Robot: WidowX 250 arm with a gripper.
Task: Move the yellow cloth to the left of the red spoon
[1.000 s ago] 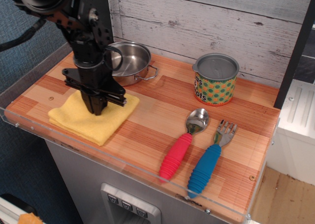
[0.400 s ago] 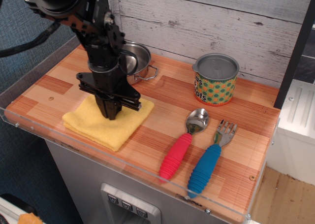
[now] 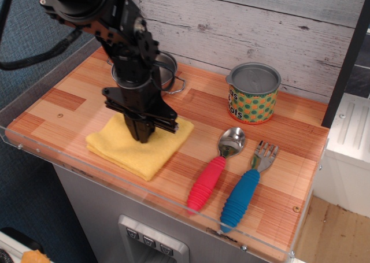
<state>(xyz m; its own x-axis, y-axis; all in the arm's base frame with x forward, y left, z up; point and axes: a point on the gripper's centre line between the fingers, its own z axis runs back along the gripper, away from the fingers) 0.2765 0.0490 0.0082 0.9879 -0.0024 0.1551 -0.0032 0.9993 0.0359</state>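
The yellow cloth (image 3: 130, 150) lies folded flat on the wooden counter, left of centre near the front edge. My black gripper (image 3: 143, 137) points straight down with its fingertips pressed together onto the cloth's middle, shut on the cloth. The red spoon (image 3: 216, 167) lies to the right of the cloth, its metal bowl pointing to the back and its ribbed red handle to the front. A narrow strip of bare wood separates the cloth's right corner from the spoon.
A blue-handled fork (image 3: 247, 188) lies just right of the spoon. A patterned tin can (image 3: 252, 94) stands at the back right. A steel pan (image 3: 166, 69) sits behind my arm, mostly hidden. A clear acrylic rim (image 3: 115, 182) runs along the counter's front.
My gripper has slid to the right with the yellow cloth, carrying it from the counter's left side toward the red spoon. The spoon, fork and can have not moved.
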